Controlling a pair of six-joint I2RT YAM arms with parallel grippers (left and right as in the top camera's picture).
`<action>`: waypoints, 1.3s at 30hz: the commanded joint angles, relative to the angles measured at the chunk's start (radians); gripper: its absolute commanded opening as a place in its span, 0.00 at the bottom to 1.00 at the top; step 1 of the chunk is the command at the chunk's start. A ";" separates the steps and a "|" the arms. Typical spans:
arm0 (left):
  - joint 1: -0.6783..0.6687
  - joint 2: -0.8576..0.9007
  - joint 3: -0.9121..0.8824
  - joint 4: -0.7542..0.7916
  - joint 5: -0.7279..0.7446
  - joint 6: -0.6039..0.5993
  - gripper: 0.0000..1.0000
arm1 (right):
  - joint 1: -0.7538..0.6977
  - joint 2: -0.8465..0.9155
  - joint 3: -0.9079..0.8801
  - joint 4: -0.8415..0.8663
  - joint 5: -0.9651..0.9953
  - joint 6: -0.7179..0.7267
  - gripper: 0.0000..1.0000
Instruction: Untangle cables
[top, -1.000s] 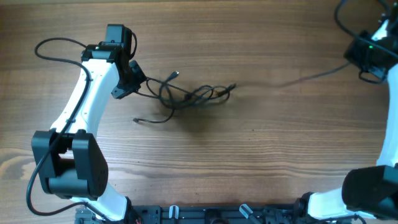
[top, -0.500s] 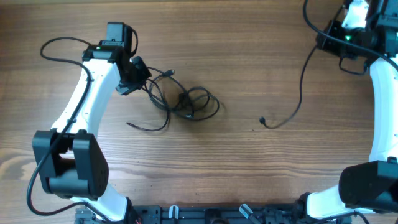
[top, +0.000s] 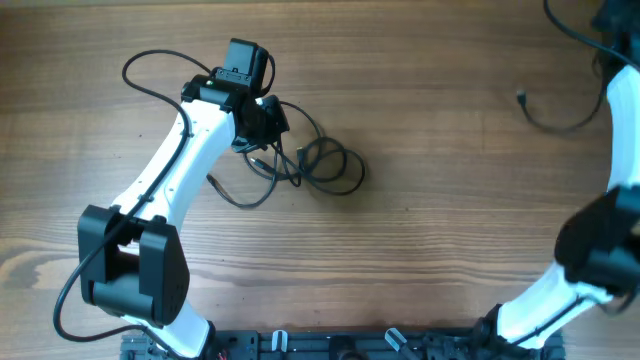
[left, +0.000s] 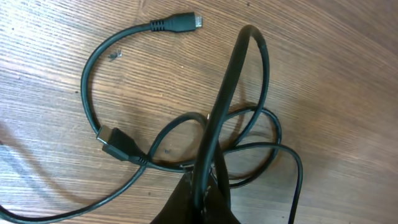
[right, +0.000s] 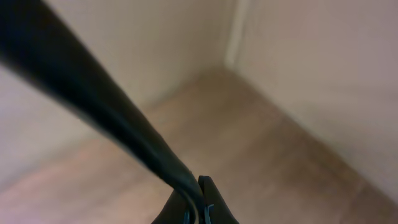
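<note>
A bunch of thin black cables (top: 320, 168) lies looped on the wooden table, with plug ends showing in the left wrist view (left: 177, 23). My left gripper (top: 258, 125) sits at the bunch's left edge, shut on one cable strand (left: 227, 93) that rises from its jaws (left: 202, 199). A separate black cable (top: 548, 115) hangs at the far right, its plug end (top: 521, 96) off the bunch. My right gripper (right: 196, 211) is shut on that cable (right: 93, 99); in the overhead view the gripper itself is out of frame at the top right.
The left arm (top: 170, 190) stretches from the front left toward the bunch, with its own wire looping behind (top: 150, 70). The right arm (top: 610, 200) runs along the right edge. A rail (top: 330, 345) lines the table's front edge.
My left gripper moved right and back with its strand, shifting the bunch slightly. My right gripper lifted further up and right, carrying the freed cable off toward the top right corner.
</note>
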 joint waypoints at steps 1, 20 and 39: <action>-0.002 0.007 -0.006 0.003 0.012 0.004 0.04 | -0.105 0.131 0.010 -0.008 -0.171 0.023 0.04; -0.002 0.007 -0.006 0.010 0.012 -0.021 0.04 | -0.161 0.213 0.011 -0.288 -0.723 0.164 1.00; -0.002 0.007 -0.006 0.038 0.011 -0.021 0.04 | -0.169 0.071 -0.169 -0.411 -0.524 0.380 0.34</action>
